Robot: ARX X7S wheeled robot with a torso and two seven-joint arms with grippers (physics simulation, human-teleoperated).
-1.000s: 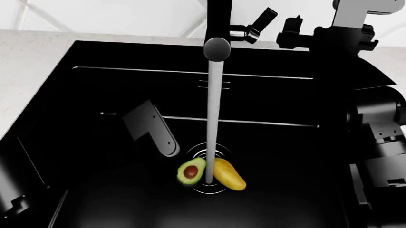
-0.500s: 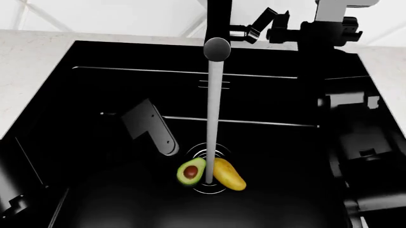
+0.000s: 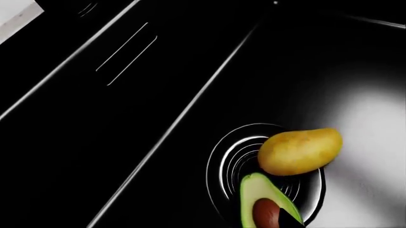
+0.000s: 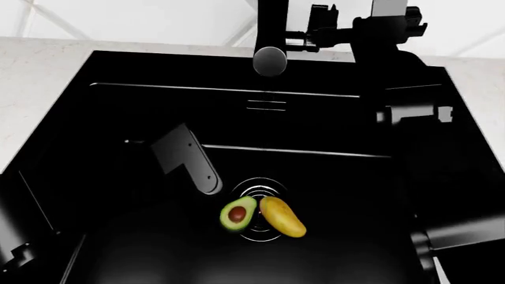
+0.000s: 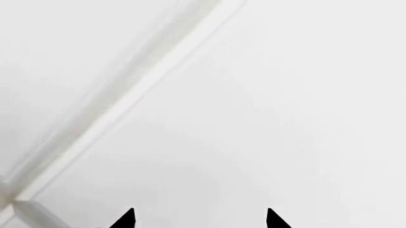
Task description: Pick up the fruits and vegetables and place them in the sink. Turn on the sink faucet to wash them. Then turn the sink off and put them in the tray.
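Observation:
Half an avocado (image 4: 238,214) (image 3: 263,206) and a yellow oblong fruit (image 4: 282,217) (image 3: 299,151) lie side by side on the round drain (image 4: 259,188) at the bottom of the black sink (image 4: 118,118). My left gripper (image 4: 208,182) hangs low in the basin just left of the avocado; one dark fingertip (image 3: 293,222) shows far out to the side, over the avocado's edge. No water runs from the faucet (image 4: 271,23). My right gripper (image 4: 322,26) (image 5: 199,219) is up at the short side lever (image 4: 296,41), open, with only white wall between its tips. The tray is out of view.
A pale stone counter (image 4: 39,77) borders the sink on the left and at the back. A white wall (image 4: 158,18) rises behind the faucet. My right arm (image 4: 410,112) stretches over the sink's right side.
The water stream has stopped. My right gripper moved left to the faucet lever, which now stands more upright. The fruits and left gripper stayed put.

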